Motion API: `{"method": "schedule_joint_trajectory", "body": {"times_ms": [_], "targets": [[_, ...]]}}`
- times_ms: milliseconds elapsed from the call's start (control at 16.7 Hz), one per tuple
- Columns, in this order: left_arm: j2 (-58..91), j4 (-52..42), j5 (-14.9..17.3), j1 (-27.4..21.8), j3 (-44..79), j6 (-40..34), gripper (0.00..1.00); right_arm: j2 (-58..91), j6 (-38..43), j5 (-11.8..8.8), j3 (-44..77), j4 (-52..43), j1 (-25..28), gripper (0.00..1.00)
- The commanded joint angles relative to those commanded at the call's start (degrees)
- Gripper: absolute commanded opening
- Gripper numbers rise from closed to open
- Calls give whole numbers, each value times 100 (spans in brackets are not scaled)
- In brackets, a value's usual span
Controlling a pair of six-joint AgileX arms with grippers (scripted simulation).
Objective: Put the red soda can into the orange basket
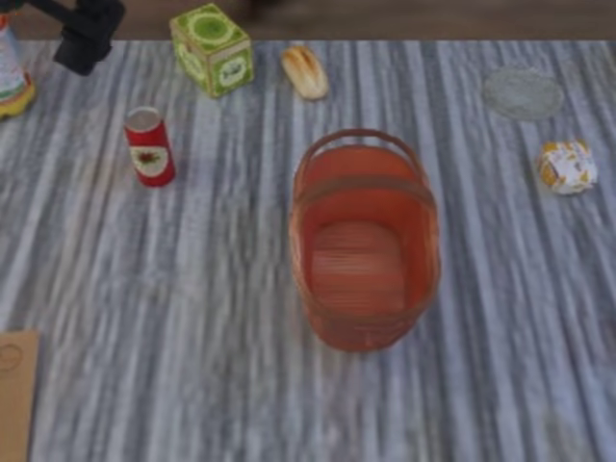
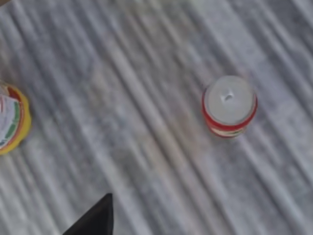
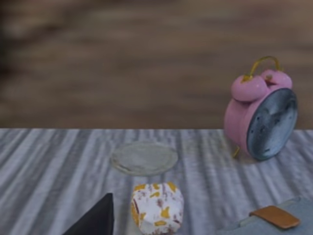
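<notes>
**At the counter's far left corner, our left end effector hung over bare stripes**

On the middle of the counter (image 1: 192,318) the orange basket (image 1: 364,241) stood upright, its arched handle spanning across it, and only its ribbed floor showed inside. The red soda can (image 1: 149,145) stood upright on the left half of the counter, well apart from the basket, silver top up and its white label patch facing the near side. In the left wrist view the same can (image 2: 229,105) was seen from above, nothing touching it.

Our left end effector (image 1: 89,34) sat above the far left corner, beyond the can and apart from it. Only one dark fingertip (image 2: 95,219) reached into the left wrist view, so we could not tell whether the fingers were apart or together; it held nothing that we could see. Our right arm stayed out of the top view; one dark fingertip (image 3: 95,219) showed in its wrist view, and its state was likewise not to be told.

Along the far edge lay a green-yellow box (image 1: 213,48) and a bread roll (image 1: 304,71), with a clear glass disc (image 1: 523,92) farther right and a yellow-and-white wrapped item (image 1: 567,166) near the right edge. A yellow-based bottle (image 1: 12,67) stood at the left edge, and a tan board (image 1: 17,390) at the near left corner. Between can and basket the striped surface lay open. A pink alarm clock (image 3: 261,117) appeared in the right wrist view.
</notes>
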Motion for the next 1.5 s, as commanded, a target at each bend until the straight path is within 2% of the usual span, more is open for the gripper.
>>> {"method": "schedule_joint_trajectory", "body": {"times_ms": [360, 660, 1140, 1500], "targets": [[2997, -1699, -26, -96, 2980, 747, 100, 0, 0, 0, 0, 0, 0, 100], [4482, -2547, -52, -135, 4439, 1115, 100, 0, 0, 0, 0, 0, 0, 100], [4726, -2654, -57, -110, 4637, 1171, 100, 0, 0, 0, 0, 0, 0, 100], [4630, -1740, -60, -160, 3628, 1152, 100, 0, 0, 0, 0, 0, 0, 100]]}}
